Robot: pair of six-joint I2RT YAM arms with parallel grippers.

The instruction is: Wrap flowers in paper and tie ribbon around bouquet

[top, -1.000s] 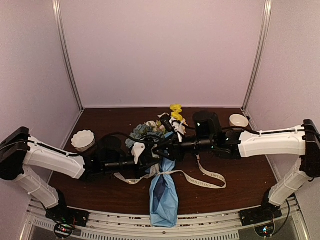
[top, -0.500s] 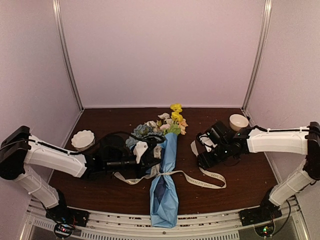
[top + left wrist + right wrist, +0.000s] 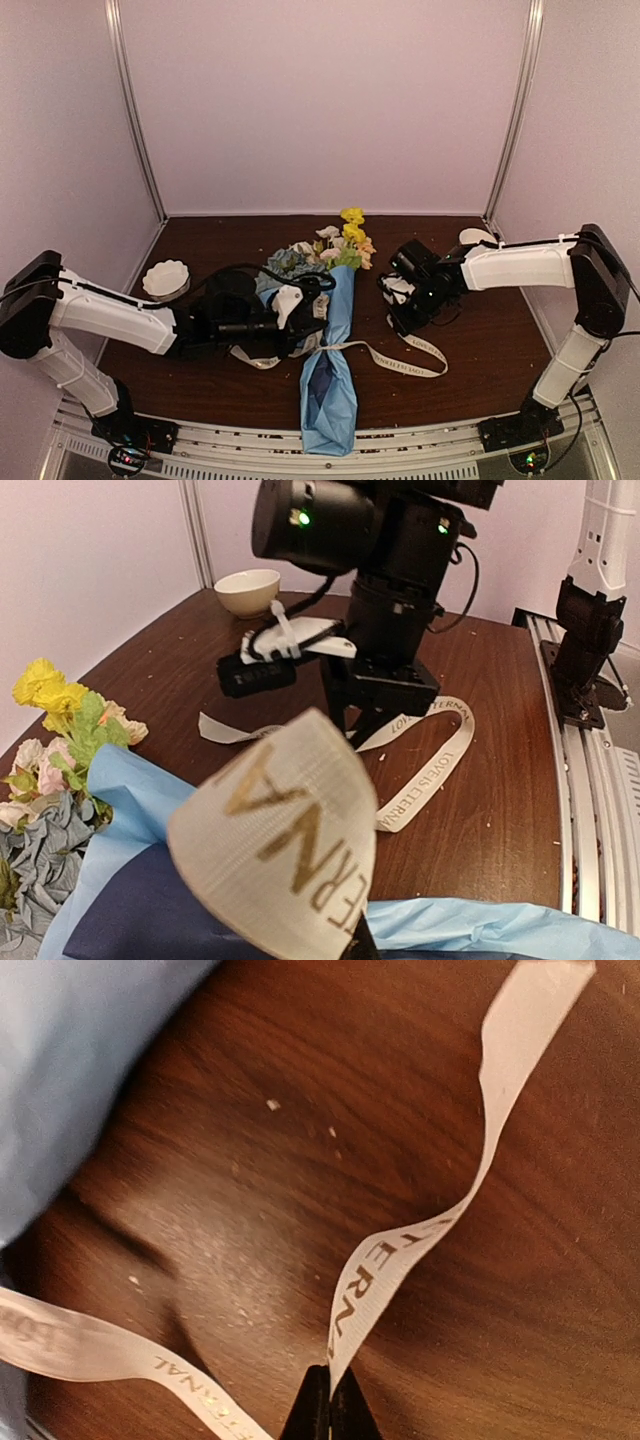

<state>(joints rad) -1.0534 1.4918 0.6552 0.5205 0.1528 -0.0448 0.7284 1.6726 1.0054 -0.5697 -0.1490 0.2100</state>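
Bouquet (image 3: pixel 328 385) lies lengthwise mid-worktop (image 3: pixel 480 350), flowers (image 3: pixel 345 240) at the far end and the paper (image 3: pixel 335 300) cone's narrow end toward me. The ribbon (image 3: pixel 400 358) crosses the cone about halfway and trails off to the right in a loose loop.

R pincer (image 3: pixel 328 1405) is fully closed, nipping the ribbon at the very tips, just above the wood. L pincer (image 3: pixel 305 330) sits at the cone's left flank, closed too. The L wrist view shows a ribbon loop right at the lens, so I judge it's gripping the other end.

Risks as I see them:
- The R grip is only a tip-hold, so a hard pull prob slips it out.
- I can't make out a knot. An uneven pull could slide the band toward the narrow end or drag the whole bundle sideways.
- If the wrap loosens, the paper may spring open, since nothing else pins it.
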